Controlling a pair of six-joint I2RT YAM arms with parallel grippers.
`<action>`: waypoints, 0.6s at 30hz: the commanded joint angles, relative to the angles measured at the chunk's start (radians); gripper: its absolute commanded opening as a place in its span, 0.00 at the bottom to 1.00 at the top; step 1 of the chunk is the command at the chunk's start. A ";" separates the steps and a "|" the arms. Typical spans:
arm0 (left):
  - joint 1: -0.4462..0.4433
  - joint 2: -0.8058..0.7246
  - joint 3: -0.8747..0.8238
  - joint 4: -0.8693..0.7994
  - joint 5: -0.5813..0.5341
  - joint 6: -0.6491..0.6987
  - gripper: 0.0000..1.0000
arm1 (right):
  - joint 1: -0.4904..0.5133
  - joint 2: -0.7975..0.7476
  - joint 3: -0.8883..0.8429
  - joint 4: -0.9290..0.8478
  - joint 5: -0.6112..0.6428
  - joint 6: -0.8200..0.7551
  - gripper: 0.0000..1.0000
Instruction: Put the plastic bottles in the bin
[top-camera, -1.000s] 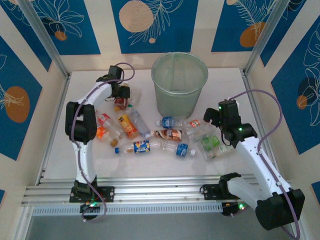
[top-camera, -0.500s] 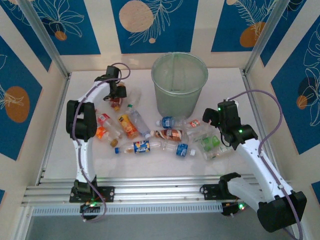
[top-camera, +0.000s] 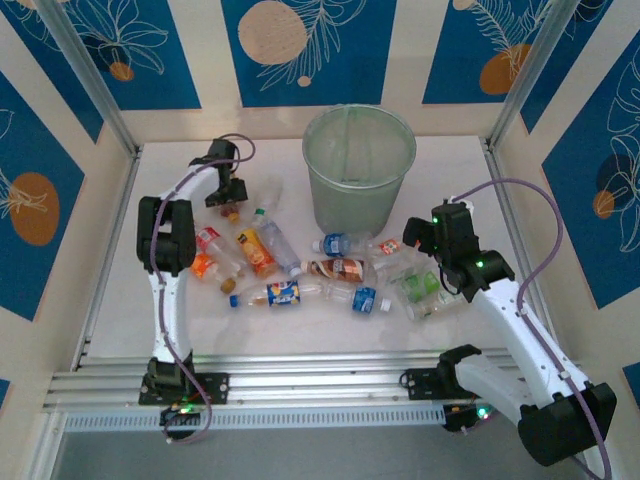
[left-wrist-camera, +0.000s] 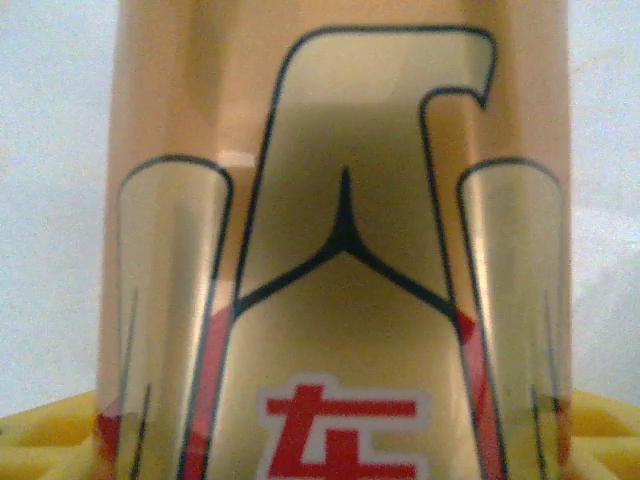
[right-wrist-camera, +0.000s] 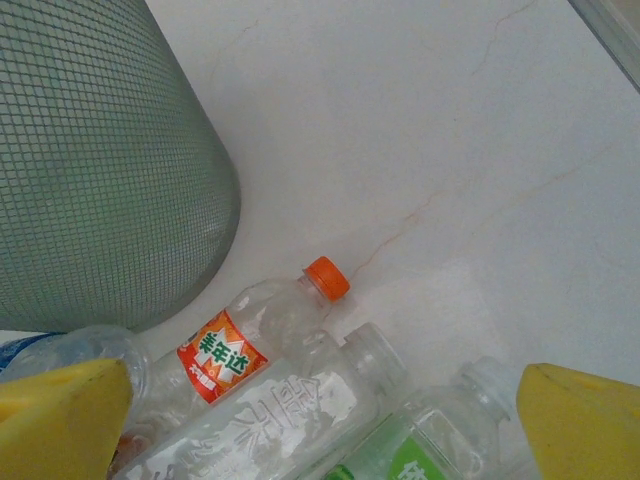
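— What is seen of the surface and the room?

— A white counter is enclosed by cream walls hung with blue panels patterned with leaves and orange discs. Aluminium rails are laid along the near edge. The bin is stood upright at the back centre. The plastic bottles are strewn on their sides in front of it and to its left.

— And how are the arms posed?

— The left arm is stretched far forward with its elbow raised, and the left end effector is set low over the farthest bottle on the left. In the wrist view a gold-labelled bottle is framed between the yellow pads. Whether it is pinched cannot be told. The right arm is bent inward from the right. The right end effector is held with its fingers spread wide at the right end of the heap, near the bin, with an orange-capped bottle lying below it.
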 joint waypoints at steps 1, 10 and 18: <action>0.011 -0.008 0.054 -0.022 -0.009 -0.005 0.61 | 0.008 -0.013 0.025 0.001 0.031 -0.012 0.99; 0.005 -0.167 0.062 -0.018 0.006 0.004 0.59 | 0.012 -0.016 0.032 -0.005 0.031 -0.009 0.99; -0.094 -0.406 0.043 0.034 0.046 0.052 0.59 | 0.013 -0.015 0.030 -0.016 0.026 0.014 0.99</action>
